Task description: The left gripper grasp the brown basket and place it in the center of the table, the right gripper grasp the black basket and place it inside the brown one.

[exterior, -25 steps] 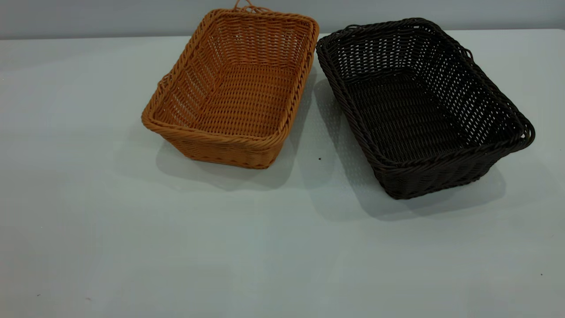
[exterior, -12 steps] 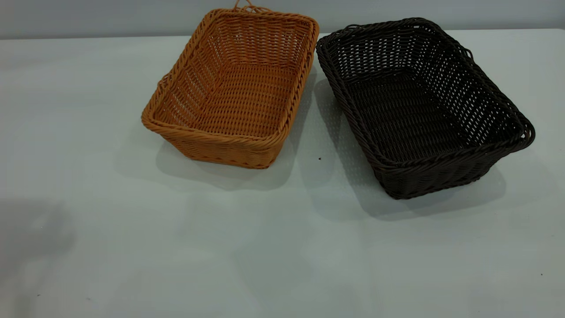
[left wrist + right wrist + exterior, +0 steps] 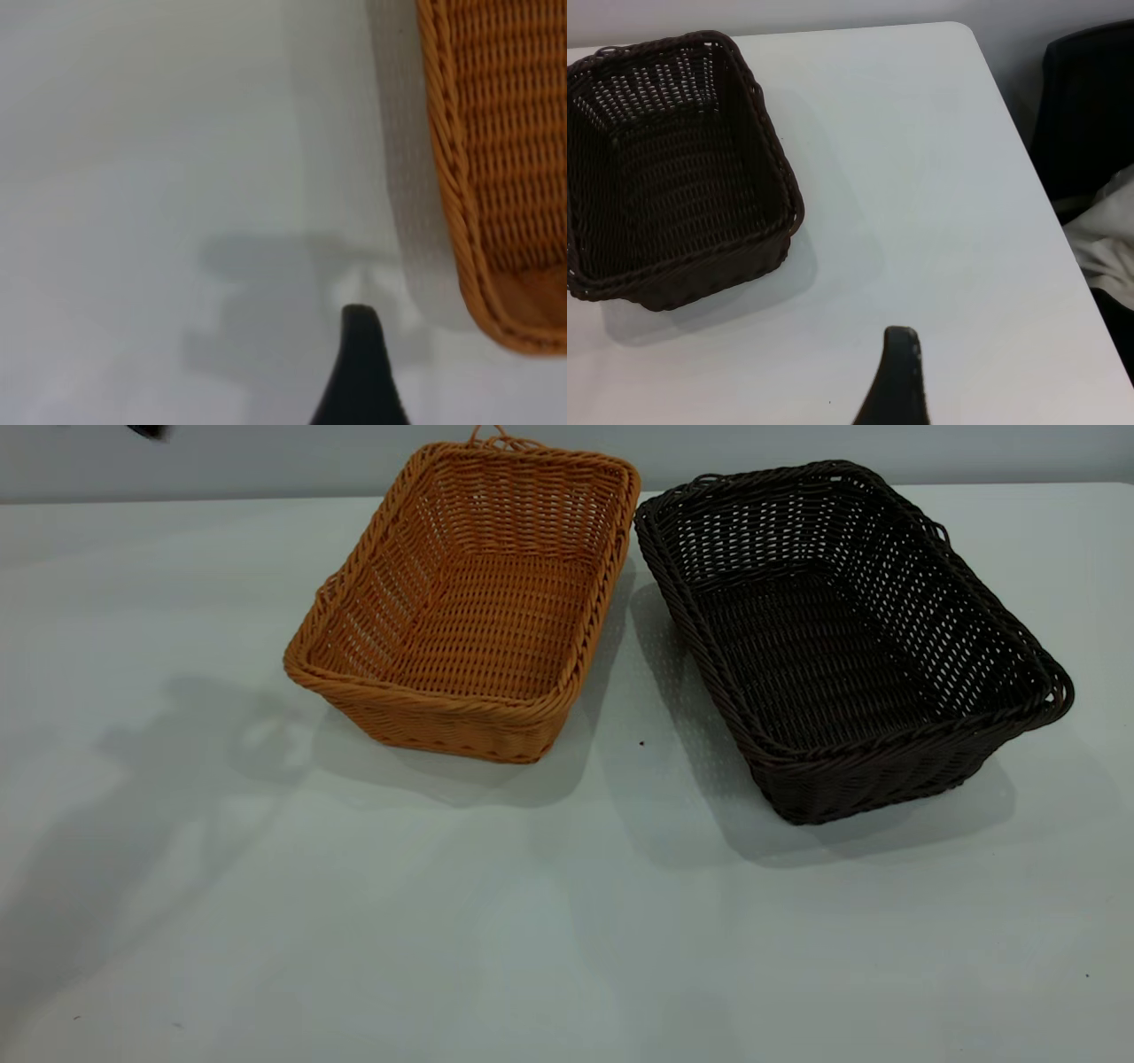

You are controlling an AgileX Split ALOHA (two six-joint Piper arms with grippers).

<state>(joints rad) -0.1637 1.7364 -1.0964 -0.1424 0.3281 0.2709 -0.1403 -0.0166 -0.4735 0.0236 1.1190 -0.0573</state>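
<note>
The brown basket [image 3: 469, 602] sits toward the far side of the tabletop [image 3: 266, 921], a little left of centre, empty, with its long axis running near-to-far and leaning slightly rightward at the far end. Its far right corner almost touches the black basket [image 3: 842, 638], which lies just to its right, also empty, with its own long axis angled toward the near right.

In the left wrist view the left end effector [image 3: 359, 372] hangs above bare tabletop beside the brown basket's long left wall [image 3: 452, 177], close to one of its corners, holding nothing. Only one dark fingertip shows, so how far open it is cannot be told. The rim lies sideways from it, running along the basket's length, so the grasp likely calls for a short shift across onto that left edge.

The right end effector [image 3: 895, 381] is above open tabletop well apart from the black basket [image 3: 673, 168], on its right side, carrying nothing; its opening cannot be told either. The left arm is the nearer to its basket.
</note>
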